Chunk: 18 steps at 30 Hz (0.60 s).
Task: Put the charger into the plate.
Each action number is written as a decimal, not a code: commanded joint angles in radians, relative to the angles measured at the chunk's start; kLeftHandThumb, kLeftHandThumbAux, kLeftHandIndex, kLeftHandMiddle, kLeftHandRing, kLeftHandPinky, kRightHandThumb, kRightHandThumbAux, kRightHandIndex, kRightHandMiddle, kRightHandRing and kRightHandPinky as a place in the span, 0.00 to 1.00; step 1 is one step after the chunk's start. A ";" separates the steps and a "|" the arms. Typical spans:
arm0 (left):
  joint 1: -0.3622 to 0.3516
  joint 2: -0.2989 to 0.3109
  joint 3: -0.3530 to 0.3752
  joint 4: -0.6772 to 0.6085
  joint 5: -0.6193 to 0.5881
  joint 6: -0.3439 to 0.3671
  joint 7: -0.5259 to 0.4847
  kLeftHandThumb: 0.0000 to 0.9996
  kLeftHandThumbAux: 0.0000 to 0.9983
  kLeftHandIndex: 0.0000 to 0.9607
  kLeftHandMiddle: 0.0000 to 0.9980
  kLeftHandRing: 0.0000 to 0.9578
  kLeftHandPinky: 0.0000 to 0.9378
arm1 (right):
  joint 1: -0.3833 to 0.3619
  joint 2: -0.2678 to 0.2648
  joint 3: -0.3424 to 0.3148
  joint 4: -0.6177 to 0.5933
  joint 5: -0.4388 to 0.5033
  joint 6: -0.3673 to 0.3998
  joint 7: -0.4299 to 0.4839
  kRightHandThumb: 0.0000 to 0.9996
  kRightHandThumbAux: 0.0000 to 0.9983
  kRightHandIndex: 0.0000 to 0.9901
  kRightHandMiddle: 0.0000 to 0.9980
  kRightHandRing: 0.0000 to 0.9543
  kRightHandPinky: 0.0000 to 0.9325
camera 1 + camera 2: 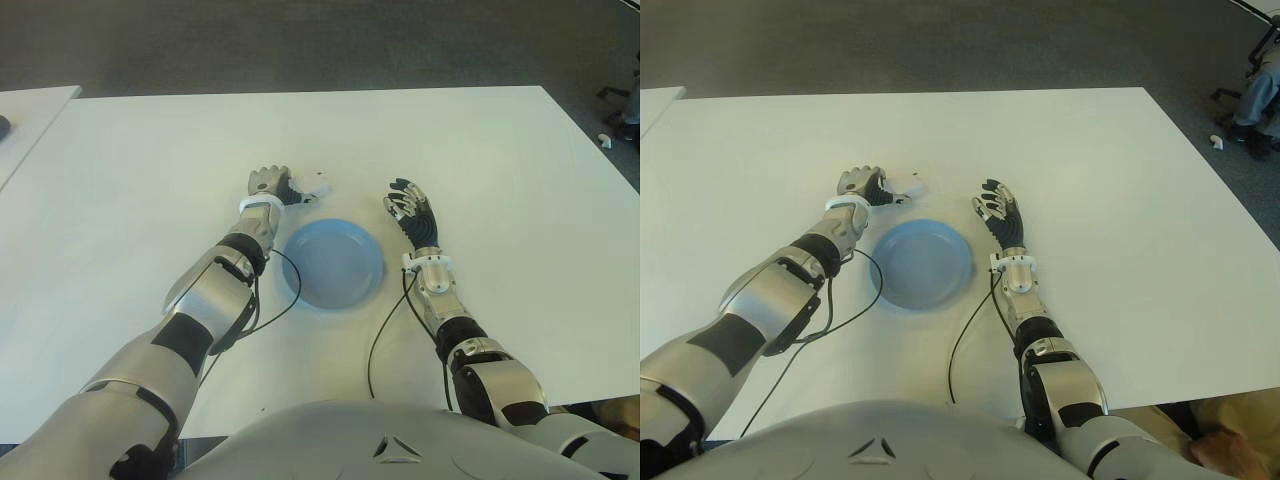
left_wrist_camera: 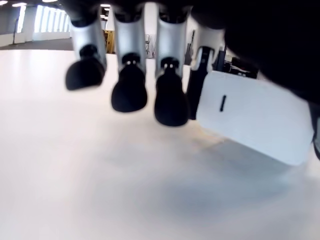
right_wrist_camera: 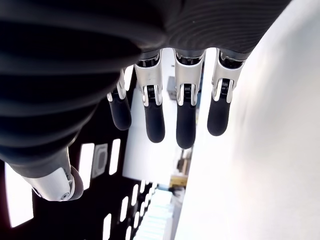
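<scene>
Holding the charger (image 1: 316, 184) is the left hand (image 1: 270, 186), which sits just past the far left edge of the plate (image 1: 335, 263). The charger is a small white block, flat and smooth, with rounded corners. In the left wrist view it shows one wide white face with a short dark mark near its left end. It tilts there, with one end higher than the other, and it casts a soft shadow on the table (image 1: 500, 180) below. The left hand's fingers (image 2: 129, 85) curl down with their dark tips next to the charger, and the charger sticks out of the hand toward the plate's far side. I cannot tell if the charger touches the table. The plate is round and light blue, and nothing lies in it. It sits on the white table between the two hands. The charger is beyond the plate's far rim, not over the plate. The right hand (image 1: 412, 212) shows just past the plate's right side. Its fingers (image 3: 185, 119) are partly curled and spread a little, and it holds nothing. A thin black cable (image 1: 385, 330) runs by the plate's near right side, along the right arm.
</scene>
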<state>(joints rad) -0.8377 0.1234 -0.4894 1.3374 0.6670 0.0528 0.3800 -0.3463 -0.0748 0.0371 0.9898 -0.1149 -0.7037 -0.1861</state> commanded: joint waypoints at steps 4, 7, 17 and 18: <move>0.030 0.026 0.016 -0.041 -0.018 -0.088 0.064 0.72 0.70 0.46 0.77 0.81 0.84 | 0.259 0.048 0.015 0.145 -0.013 0.041 0.012 0.52 0.58 0.18 0.26 0.28 0.30; 0.043 0.034 -0.002 -0.052 -0.004 -0.131 0.073 0.72 0.70 0.46 0.78 0.82 0.85 | 0.259 0.049 0.015 0.145 -0.010 0.034 0.025 0.52 0.58 0.18 0.26 0.28 0.30; 0.068 0.058 -0.042 -0.075 0.033 -0.192 0.110 0.72 0.70 0.46 0.79 0.82 0.81 | 0.256 0.057 0.002 0.150 0.006 0.032 0.048 0.53 0.60 0.18 0.26 0.29 0.33; 0.071 0.062 -0.046 -0.079 0.038 -0.198 0.117 0.72 0.70 0.46 0.79 0.82 0.81 | 0.257 0.058 0.002 0.149 0.006 0.031 0.048 0.54 0.60 0.18 0.26 0.30 0.33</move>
<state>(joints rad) -0.8272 0.1495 -0.4997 1.2878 0.6698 -0.0974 0.4497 -0.3463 -0.0741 0.0343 0.9898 -0.1120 -0.7038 -0.1558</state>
